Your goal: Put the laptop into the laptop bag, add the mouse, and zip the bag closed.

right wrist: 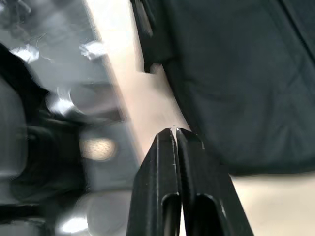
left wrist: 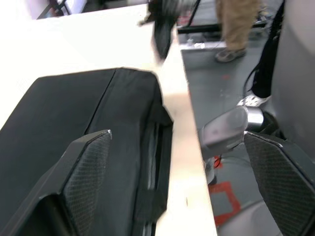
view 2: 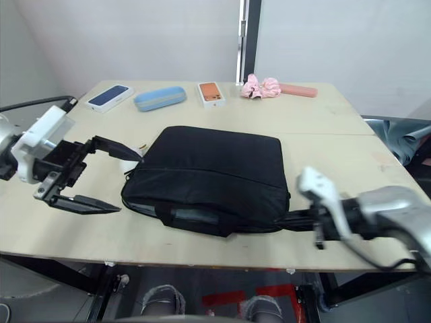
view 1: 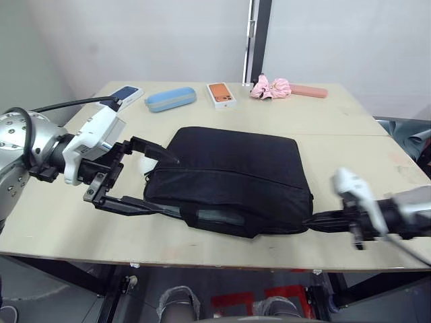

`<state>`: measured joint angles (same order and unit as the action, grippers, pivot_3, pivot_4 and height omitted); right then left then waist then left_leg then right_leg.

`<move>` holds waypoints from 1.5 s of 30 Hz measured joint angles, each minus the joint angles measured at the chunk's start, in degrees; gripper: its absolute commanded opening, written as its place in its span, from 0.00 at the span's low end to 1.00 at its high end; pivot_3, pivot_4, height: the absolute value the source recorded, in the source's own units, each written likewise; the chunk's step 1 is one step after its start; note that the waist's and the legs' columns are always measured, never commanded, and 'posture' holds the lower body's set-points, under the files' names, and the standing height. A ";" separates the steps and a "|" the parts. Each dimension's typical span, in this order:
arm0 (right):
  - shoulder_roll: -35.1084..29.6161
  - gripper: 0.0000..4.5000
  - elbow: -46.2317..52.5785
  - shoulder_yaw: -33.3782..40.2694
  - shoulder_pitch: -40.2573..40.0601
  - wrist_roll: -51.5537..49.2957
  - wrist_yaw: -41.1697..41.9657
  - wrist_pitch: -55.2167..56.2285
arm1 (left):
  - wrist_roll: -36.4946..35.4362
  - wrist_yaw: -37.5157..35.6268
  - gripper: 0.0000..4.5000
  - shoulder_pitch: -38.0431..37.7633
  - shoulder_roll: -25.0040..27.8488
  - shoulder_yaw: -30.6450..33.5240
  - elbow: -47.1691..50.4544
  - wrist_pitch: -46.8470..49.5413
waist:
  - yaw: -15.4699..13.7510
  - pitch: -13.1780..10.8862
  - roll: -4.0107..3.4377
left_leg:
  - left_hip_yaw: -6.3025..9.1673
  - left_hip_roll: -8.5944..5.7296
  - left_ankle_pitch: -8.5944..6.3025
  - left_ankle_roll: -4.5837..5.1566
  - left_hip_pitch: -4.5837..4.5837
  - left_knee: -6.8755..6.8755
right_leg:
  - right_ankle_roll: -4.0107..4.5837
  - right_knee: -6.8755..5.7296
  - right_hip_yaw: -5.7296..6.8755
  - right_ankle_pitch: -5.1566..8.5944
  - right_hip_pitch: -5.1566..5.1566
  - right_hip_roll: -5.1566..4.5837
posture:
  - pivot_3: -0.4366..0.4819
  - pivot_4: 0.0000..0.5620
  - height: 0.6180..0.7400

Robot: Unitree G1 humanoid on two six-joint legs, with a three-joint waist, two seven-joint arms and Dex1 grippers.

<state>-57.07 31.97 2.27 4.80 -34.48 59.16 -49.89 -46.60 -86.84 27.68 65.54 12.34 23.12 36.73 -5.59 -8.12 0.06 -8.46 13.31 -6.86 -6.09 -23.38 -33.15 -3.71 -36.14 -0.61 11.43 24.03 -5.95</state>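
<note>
Black laptop bag (view 1: 232, 180) lies flat on bench (view 1: 337, 128); left gripper (view 1: 145, 182) spread wide, right gripper (right wrist: 175, 133) pressed together.

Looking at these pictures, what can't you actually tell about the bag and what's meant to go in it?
- Laptop: whether it is inside the laptop bag cannot be told; the black fabric hides the inside.
- Zipper: too small and dark in the eye views to tell if it is shut.
- White thing behind the bag's corner, between the left gripper's open fingers: mostly hidden by bag and finger, so not identifiable.
- Right gripper: shut; whether it pinches a zipper pull is unclear.
</note>
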 measured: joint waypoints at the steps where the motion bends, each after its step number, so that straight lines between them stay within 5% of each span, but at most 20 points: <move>1: 1.45 0.01 0.00 -2.83 0.96 0.98 -0.94 0.30 | 0.60 0.20 1.00 -0.40 -0.20 -0.55 -0.07 -0.48 | 0.01 -0.01 -0.06 | -0.05 -0.03 0.00 0.00 0.00 0.02 | -0.04 -0.02 -0.06 0.02 0.03 -0.02 | 0.48 0.27 1.00; 6: 2.08 0.01 -1.01 -11.47 3.83 7.97 -2.91 3.74 | 2.38 1.50 1.00 -2.96 -1.45 -1.31 -2.62 -1.64 | -0.09 0.00 -0.12 | -0.06 -0.05 -0.04 -0.05 -0.05 0.09 | -0.12 0.08 -0.06 0.06 0.03 -0.02 | 0.48 0.27 1.00; 16: 11.51 0.01 -3.72 -16.39 9.35 7.62 -4.73 1.01 | 2.41 3.19 1.00 -3.57 -2.16 -2.28 -4.92 -0.36 | 0.37 0.01 -0.13 | -0.17 -0.02 -0.04 -0.07 0.16 0.07 | -0.11 -0.12 -0.23 0.06 0.02 0.03 | 0.48 0.27 1.00; 33: 15.72 0.01 -3.75 -12.32 12.61 -7.61 -2.80 -7.76 | 2.37 3.74 1.00 -3.05 -2.20 -2.29 -6.61 -0.07 | 0.17 0.01 -0.13 | -0.16 -0.01 -0.04 -0.07 0.17 0.07 | -0.10 -0.15 -0.24 0.05 0.01 0.05 | 0.48 0.27 1.00; 45: 26.24 0.01 -9.91 -13.78 22.00 -5.68 -10.50 -9.32 | 2.38 4.89 1.00 -2.06 -3.19 -3.28 -7.24 0.24 | 0.21 0.02 -0.11 | -0.20 -0.01 -0.02 -0.19 0.17 0.03 | -0.10 -0.39 -0.36 0.06 0.19 0.09 | 0.48 0.27 1.00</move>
<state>-30.83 22.06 -11.50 26.80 -40.16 48.66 -59.21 -44.21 -81.95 25.62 62.36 9.06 15.88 36.98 -5.38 -8.10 -0.05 -8.67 13.30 -6.88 -6.28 -23.21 -33.13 -3.81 -36.52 -0.97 11.49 24.22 -5.86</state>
